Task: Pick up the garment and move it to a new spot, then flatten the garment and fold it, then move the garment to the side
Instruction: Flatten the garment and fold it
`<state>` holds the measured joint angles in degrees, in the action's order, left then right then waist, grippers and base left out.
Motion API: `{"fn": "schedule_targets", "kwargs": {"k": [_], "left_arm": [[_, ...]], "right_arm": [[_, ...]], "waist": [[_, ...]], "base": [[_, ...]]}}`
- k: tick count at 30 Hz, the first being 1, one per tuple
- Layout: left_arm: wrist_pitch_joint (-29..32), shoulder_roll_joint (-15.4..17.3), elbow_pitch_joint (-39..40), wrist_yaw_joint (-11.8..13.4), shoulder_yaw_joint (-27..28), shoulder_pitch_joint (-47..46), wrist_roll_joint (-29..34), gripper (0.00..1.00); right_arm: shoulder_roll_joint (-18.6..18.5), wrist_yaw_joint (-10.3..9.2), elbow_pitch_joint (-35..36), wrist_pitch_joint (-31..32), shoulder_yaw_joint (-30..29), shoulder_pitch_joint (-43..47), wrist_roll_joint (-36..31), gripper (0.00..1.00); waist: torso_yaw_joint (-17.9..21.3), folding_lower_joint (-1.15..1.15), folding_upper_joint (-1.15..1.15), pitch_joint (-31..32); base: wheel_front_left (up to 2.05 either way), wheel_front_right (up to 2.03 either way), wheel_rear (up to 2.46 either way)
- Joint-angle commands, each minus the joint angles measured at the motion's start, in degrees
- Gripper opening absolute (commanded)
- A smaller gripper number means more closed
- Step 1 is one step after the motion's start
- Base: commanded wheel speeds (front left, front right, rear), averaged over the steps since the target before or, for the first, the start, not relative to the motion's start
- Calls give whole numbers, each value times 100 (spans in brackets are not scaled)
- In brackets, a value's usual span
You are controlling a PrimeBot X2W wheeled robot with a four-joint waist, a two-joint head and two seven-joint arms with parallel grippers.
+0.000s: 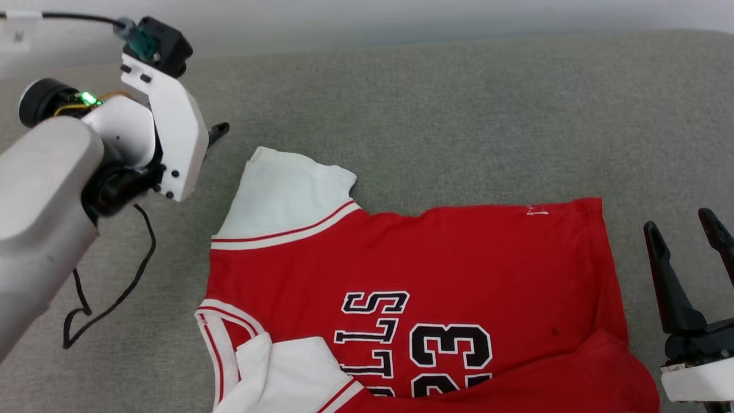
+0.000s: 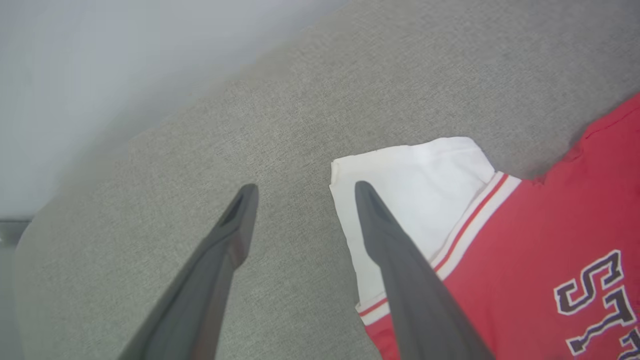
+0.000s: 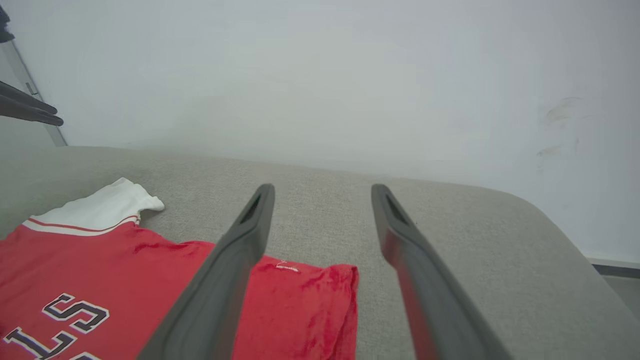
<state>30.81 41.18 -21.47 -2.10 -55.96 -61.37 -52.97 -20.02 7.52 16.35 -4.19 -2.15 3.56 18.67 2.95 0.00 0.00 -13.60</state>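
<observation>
Big grey cushion, and the garment lies spread across it, lettering up. Its long axis runs side to side, collar end towards the robot's left, hem towards its right. The left gripper hangs at the collar end, jaws wide apart and empty. The right gripper sits just beside the hem, equally wide, nothing in it. So each arm has its own end, I'd say. The left wrist view puts one finger over the far white sleeve. The head view adds the near sleeve, flopped onto the chest, so flattening looks unfinished.
</observation>
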Motion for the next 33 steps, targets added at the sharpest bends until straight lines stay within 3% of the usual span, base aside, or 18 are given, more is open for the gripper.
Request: {"fn": "schedule_targets", "kwargs": {"k": [1, 10, 20, 21, 22, 23, 29, 33], "left_arm": [[250, -72, -185, -41, 28, -197, -123, 100], [2201, -330, -1018, -231, -105, -1173, -641, 100], [3084, -514, -1249, -396, -747, -1241, -387, 100], [3094, -507, -1257, -407, -797, -1201, -389, 84], [3078, -504, -1258, -429, -820, -1172, -390, 25], [3075, -509, -1255, -437, -838, -1149, -403, 0], [2885, -487, -1155, -500, -884, -1215, -419, 0], [2579, -554, -1008, -523, -874, -1269, -445, 0]], "right_arm": [[122, -7, 86, -48, 7, -10, -67, 100], [371, -7, 116, -204, 204, -363, -289, 100], [378, -7, -102, -337, 317, -610, -349, 100], [378, -7, -114, -336, 319, -609, -351, 100], [377, -7, -132, -321, 313, -608, -356, 100], [371, -7, -148, -311, 310, -618, -362, 100], [293, -7, -205, -252, 241, -682, -351, 100], [54, -7, -141, -106, 143, -787, -402, 100]], "waist": [[275, 0, 0, -485], [644, 0, 0, -1402], [672, 0, 0, -1788], [670, 0, 0, -1791], [664, 0, 0, -1790], [654, 0, 0, -1781], [542, 0, 0, -1525], [421, 0, 0, -1208]], "base": [[0, 0, 0], [0, 0, 0], [0, 0, 0], [0, 0, 0], [0, 0, 0], [0, 0, 0], [0, 0, 0], [0, 0, 0]]}}
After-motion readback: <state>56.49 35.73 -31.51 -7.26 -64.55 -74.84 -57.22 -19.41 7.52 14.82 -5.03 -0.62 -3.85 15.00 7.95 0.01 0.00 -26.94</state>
